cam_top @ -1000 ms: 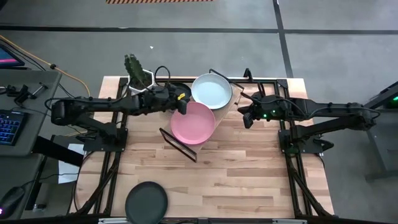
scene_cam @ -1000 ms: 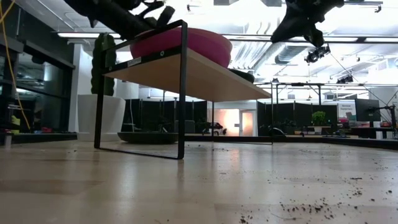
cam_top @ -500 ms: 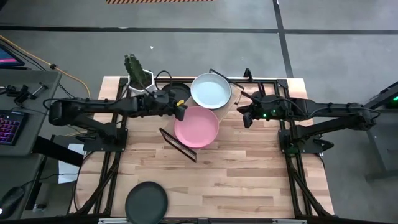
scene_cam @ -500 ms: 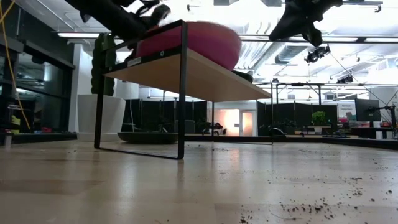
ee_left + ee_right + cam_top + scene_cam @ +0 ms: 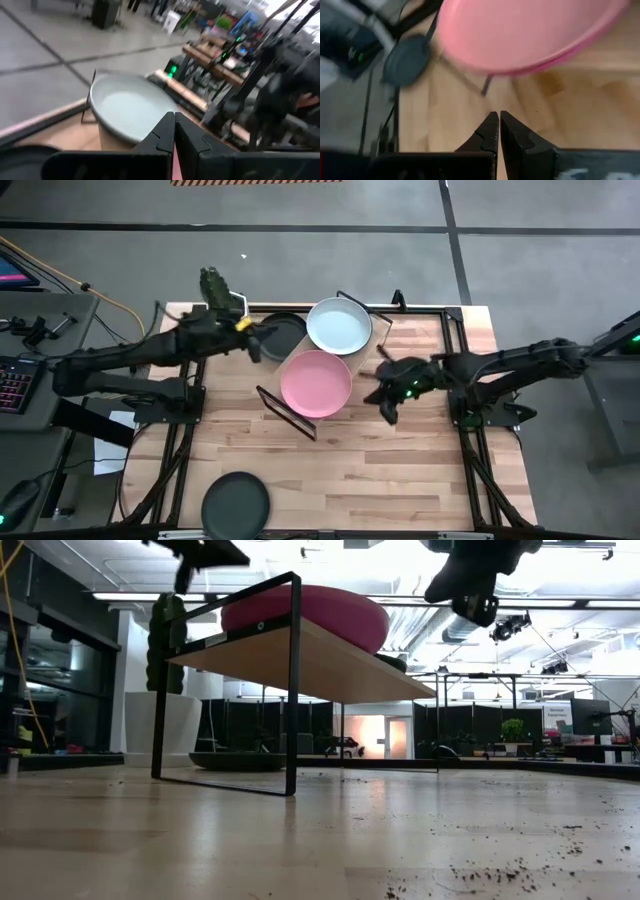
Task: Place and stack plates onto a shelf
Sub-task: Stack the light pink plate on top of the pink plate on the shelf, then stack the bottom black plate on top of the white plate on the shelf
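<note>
two plates on the shelf, both hands empty

nearest, at 7 o'clock on the bench (image 5: 400, 470) edge: a dark grey plate (image 5: 236, 504), flat and well apart from everything else, judged to be waiting its turn.

toward the middle, at about 3 o'clock: right hand (image 5: 385, 404) over bare wood, just beside the shelf's right end, fingers pressed together in its wrist view and carrying nothing. points toward the pink plate (image 5: 530, 30); probably clear of the shelf so as not to knock it.

at centre: shelf (image 5: 330, 660) on thin black legs, set at a slant. pink plate (image 5: 316, 383) flat on its nearer end, a darker magenta edge showing beneath, so likely already stacked on another. pale plate (image 5: 339, 326) on the farther end, just beside the pink one.

farther, at 11 o'clock: another dark plate (image 5: 280, 336) low beside the shelf, partly hidden, touching or nearly touching it. left hand (image 5: 256, 340) above its edge, fingers shut tip to tip in its wrist view, gripping nothing. cactus pot (image 5: 222, 300) at the far corner behind that arm.
</note>
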You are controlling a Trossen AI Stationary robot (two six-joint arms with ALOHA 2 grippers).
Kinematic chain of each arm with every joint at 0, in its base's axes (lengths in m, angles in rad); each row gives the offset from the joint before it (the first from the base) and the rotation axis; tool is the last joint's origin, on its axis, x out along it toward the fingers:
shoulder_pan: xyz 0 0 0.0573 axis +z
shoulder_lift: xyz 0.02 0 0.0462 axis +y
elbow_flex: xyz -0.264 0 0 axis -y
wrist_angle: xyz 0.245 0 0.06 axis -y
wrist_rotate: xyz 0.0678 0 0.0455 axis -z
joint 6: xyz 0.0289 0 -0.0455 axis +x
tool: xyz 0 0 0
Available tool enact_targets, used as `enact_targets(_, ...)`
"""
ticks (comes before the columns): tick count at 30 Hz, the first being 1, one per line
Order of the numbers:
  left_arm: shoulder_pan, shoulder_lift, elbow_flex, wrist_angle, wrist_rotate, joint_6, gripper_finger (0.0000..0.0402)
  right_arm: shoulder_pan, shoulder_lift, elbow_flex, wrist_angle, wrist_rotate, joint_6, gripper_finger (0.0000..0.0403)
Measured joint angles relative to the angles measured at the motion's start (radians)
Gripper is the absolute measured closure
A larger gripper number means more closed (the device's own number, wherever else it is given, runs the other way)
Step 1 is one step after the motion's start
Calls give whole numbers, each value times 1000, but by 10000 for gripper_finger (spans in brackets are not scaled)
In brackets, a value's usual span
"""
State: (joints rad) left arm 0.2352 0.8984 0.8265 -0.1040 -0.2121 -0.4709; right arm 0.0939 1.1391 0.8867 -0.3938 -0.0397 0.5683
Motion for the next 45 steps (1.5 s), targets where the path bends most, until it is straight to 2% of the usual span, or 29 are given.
enact_targets(3, 0, -61, 0, 15, 0, 21, 401, 30, 69, 0, 48, -41, -26, 403)
enact_targets(10, 0, -121, 0, 117, 0, 56, 401, 37, 206, 0, 231, -40, -36, 403)
enact_targets(22, 0, -95, 0, 125, 0, 54, 401, 24, 262, 0, 351, -40, -9, 403)
enact_targets(31, 0, -94, 0, 125, 3, 54, 401, -3, 261, 1, 362, -18, -1, 403)
enact_targets(36, 0, -94, 0, 117, 4, 54, 401, -3, 242, 2, 317, -95, -22, 403)
enact_targets(41, 0, -94, 0, 90, 4, 53, 401, -9, 135, 2, 187, -61, -50, 403)
enact_targets(45, 0, -94, 0, 47, 35, 50, 401, -22, 1, 2, 27, 29, -53, 403)
